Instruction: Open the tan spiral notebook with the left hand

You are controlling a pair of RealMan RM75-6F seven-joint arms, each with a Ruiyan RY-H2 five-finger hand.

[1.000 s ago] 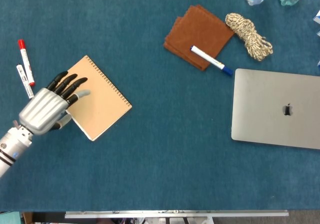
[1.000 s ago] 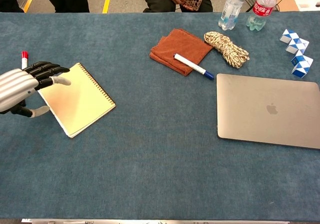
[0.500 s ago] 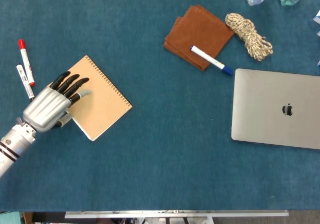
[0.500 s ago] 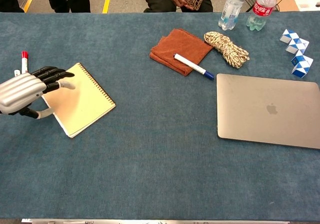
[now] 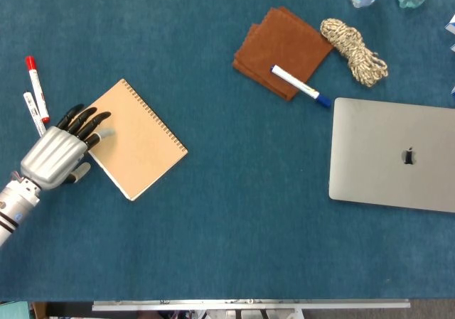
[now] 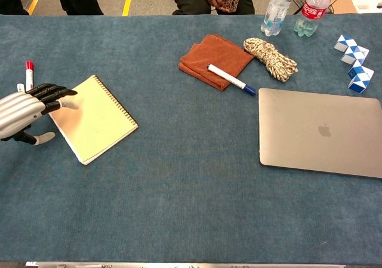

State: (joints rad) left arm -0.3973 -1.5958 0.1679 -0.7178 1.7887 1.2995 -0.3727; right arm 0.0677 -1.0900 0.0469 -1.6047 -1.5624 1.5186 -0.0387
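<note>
The tan spiral notebook (image 5: pixel 138 140) (image 6: pixel 95 119) lies closed and flat on the blue table, turned diagonally, its wire spiral along the upper right edge. My left hand (image 5: pixel 58 150) (image 6: pixel 27 108) hovers at the notebook's left edge, fingers apart and extended, their dark tips (image 5: pixel 96 120) over the cover's left corner. It holds nothing. Whether the tips touch the cover I cannot tell. My right hand shows in neither view.
Two markers (image 5: pixel 35 97) lie just beyond the hand. A rust cloth (image 5: pixel 281 42) with a blue-capped marker (image 5: pixel 300 85), a rope coil (image 5: pixel 353 50) and a closed laptop (image 5: pixel 394 154) sit to the right. Bottles (image 6: pixel 279 5) and blue-white blocks (image 6: pixel 353 62) stand at the far edge.
My left hand has drawn back to the left, from over the notebook's left part to its left edge. The notebook has not moved and stays closed.
</note>
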